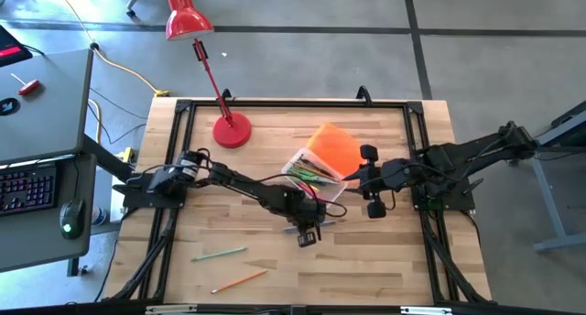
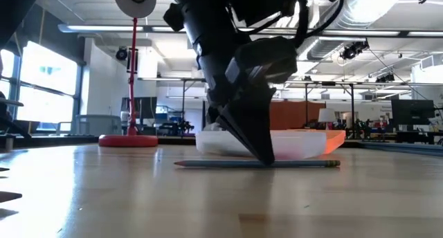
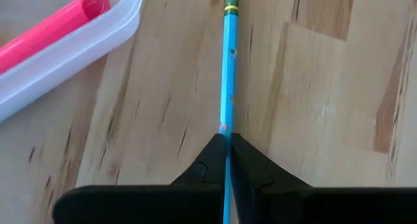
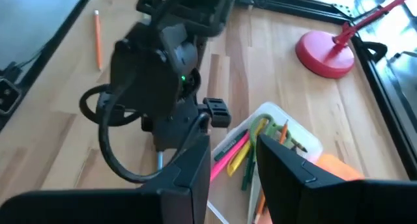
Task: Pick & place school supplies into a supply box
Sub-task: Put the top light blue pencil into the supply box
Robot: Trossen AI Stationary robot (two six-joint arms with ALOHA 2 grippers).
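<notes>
Blue pencil point(image 3: 228, 87) lies flat on the wooden table point(image 1: 385, 260), just in front of the clear box point(image 2: 304, 142); the left gripper point(image 3: 228, 140) stands on it, fingertips narrowly pinching its shaft and hiding part of it. Inside the box lie pens and pencils point(image 4: 244, 152), partly covered by the right gripper point(image 4: 233, 160), whose jaws are parted and hold nothing. Its orange lid point(image 1: 334, 150) tilts behind.
</notes>
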